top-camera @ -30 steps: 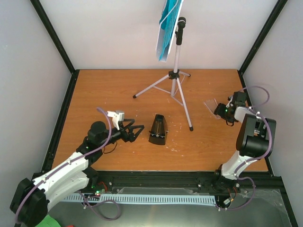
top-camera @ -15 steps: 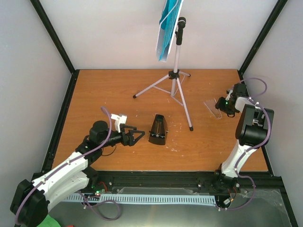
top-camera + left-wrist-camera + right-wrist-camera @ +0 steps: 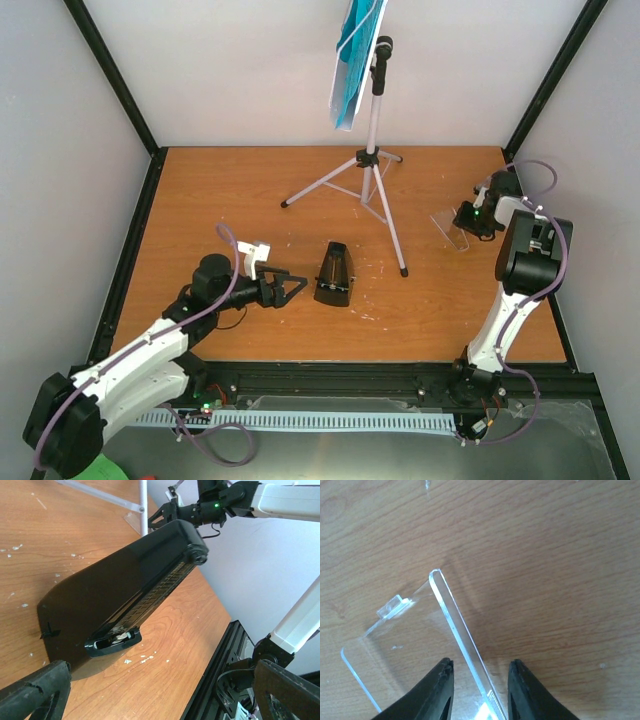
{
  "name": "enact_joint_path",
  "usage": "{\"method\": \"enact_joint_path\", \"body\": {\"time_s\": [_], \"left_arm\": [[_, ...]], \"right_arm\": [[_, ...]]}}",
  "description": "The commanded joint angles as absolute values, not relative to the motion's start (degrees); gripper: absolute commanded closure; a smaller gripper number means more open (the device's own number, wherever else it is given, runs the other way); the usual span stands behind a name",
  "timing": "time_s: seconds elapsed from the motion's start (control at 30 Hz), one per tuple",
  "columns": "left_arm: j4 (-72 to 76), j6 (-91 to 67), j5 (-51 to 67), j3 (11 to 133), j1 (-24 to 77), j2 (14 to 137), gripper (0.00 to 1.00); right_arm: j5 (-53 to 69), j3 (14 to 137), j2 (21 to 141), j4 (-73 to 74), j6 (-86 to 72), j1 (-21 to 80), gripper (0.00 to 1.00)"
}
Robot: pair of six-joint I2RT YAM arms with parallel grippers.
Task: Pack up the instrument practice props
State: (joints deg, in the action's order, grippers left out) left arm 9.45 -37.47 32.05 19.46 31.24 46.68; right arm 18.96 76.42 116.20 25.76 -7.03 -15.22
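The black pyramid metronome stands mid-table; in the left wrist view it fills the frame close ahead. My left gripper is open just left of it, its fingertips wide apart and touching nothing. The grey tripod music stand stands at the back with cyan sheet music on its tray. My right gripper is at the right side over a clear plastic panel. Its jaws straddle the panel's raised edge, with a gap on each side.
A tripod leg reaches toward the front, ending right of the metronome. Black frame posts and white walls close in the wooden table on three sides. White specks lie on the wood near the metronome.
My right gripper has moved toward the back over the clear panel and its jaws have narrowed around the edge. My left gripper has edged closer to the metronome.
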Motion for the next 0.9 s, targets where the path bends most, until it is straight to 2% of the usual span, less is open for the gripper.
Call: {"method": "enact_joint_path", "body": {"time_s": [0.0,0.1,0.3,0.53,0.73,0.87], "left_arm": [[13.1,-38.55,33.26,19.19,30.76,48.38,0.0],[13.61,-37.15,34.74,19.01,30.76,47.69,0.0],[10.28,-35.16,32.95,20.02,30.76,46.27,0.01],[8.2,-36.13,31.51,21.37,30.76,45.88,0.01],[4.87,-34.81,31.35,25.9,30.76,43.77,0.01],[0.58,-31.41,28.87,30.53,30.76,42.13,0.0]], "right_arm": [[18.02,77.08,117.43,27.43,-6.33,-14.73,0.73],[17.68,76.9,117.69,27.21,-6.31,-14.71,0.78],[17.58,75.37,115.94,26.13,-7.31,-14.67,0.97],[17.95,69.44,107.04,21.12,-11.58,-15.0,0.97],[24.6,59.77,87.09,15.6,-19.19,-16.7,0.97],[34.68,53.74,71.94,14.18,-24.5,-15.99,0.97]]}}
